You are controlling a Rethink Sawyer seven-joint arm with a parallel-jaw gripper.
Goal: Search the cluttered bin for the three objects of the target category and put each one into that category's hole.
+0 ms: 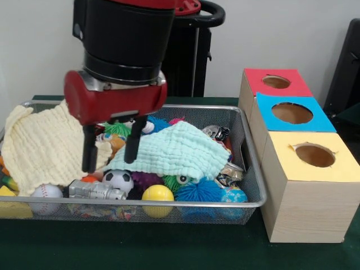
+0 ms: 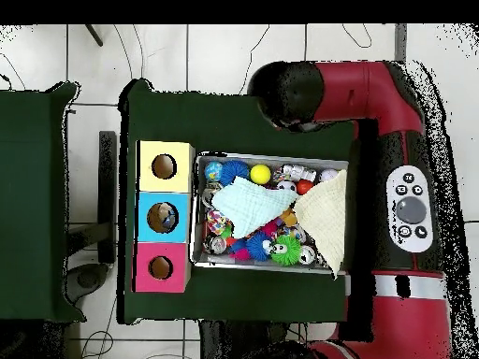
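None of the three target objects can be counted as delivered, as far as you can see; the hole (image 1: 276, 82) in the red-topped box at the far end of the row shows only a dark interior in both views, so you cannot tell what lies inside; the bin (image 1: 251, 163) is still crowded with toys, among them a yellow ball (image 1: 157, 194), a soccer ball (image 1: 118, 179) and a baseball (image 1: 46, 192); a yellow cloth (image 1: 39, 146) and a mint cloth (image 1: 180, 149) hide much of the heap; the gripper (image 1: 109, 160) hangs in front of the bin's near edge, fingers spread and holding nothing; by my judgement the search has hardly begun, and you must lift the cloths aside first.
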